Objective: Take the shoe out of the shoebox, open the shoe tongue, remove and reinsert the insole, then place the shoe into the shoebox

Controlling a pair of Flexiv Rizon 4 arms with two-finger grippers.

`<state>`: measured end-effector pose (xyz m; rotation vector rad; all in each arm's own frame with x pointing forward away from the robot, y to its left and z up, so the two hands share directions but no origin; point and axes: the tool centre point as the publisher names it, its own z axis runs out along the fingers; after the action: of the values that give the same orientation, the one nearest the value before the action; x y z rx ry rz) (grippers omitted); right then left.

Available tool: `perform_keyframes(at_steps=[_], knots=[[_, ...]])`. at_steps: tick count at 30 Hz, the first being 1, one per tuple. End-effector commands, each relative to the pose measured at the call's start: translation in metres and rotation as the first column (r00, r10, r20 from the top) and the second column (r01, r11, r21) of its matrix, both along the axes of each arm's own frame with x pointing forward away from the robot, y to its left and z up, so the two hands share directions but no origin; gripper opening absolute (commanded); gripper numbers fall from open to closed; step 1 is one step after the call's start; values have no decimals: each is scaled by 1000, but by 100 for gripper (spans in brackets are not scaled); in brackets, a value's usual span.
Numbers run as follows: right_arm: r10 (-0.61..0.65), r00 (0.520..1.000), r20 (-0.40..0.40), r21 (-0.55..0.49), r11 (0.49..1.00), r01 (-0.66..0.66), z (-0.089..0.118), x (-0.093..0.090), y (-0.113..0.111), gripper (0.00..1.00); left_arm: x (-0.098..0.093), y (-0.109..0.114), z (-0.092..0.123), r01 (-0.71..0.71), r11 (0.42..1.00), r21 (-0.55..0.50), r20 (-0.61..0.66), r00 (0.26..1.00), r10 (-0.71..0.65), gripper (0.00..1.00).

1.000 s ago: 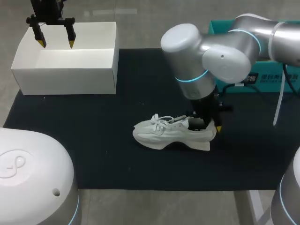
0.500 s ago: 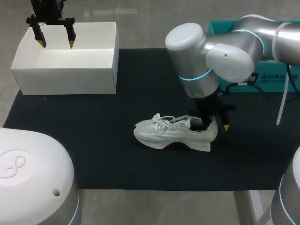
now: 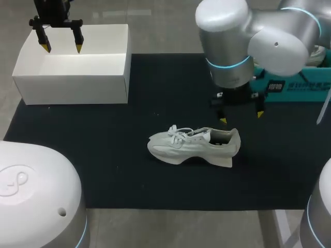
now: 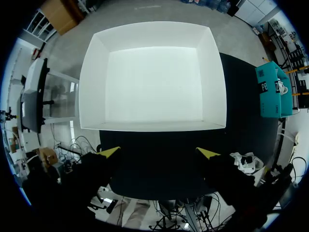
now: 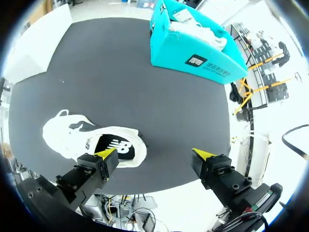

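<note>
Black mat (image 3: 129,170) under white shoe (image 3: 194,147), my right gripper (image 3: 241,117) splayed wide near its heel, left gripper (image 3: 62,48) equally wide over shoebox (image 3: 72,88)

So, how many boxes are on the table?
2. A white box, open and empty, at the back left under the left pincer; a teal box at the back right.

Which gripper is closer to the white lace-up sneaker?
Right. The right gripper hangs close above the white sneaker's heel; the left gripper is far off, over the white cardboard box.
</note>
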<state>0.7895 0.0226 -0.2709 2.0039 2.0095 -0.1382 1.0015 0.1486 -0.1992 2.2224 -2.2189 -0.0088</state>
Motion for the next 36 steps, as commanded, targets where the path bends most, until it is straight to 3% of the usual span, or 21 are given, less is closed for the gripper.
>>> perform_keyframes(at_steps=[1,3,6,8,36], knots=[[292,941,173,283,900,-331,35,-12,-42,100,-1,1,-1,1,1000,-2,2,1000,-1,100],[403,889,218,372,807,-458,41,-16,-50,100,-1,1,-1,1,1000,-2,2,1000,-1,100],[509,821,258,425,704,-570,46,-20,-65,100,-1,1,-1,1,1000,-2,2,1000,-1,100],[531,801,276,462,658,-595,50,-21,-77,100,-1,1,-1,1,1000,-2,2,1000,-1,100],[531,801,276,462,658,-595,50,-21,-77,100,-1,1,-1,1,1000,-2,2,1000,-1,100]])
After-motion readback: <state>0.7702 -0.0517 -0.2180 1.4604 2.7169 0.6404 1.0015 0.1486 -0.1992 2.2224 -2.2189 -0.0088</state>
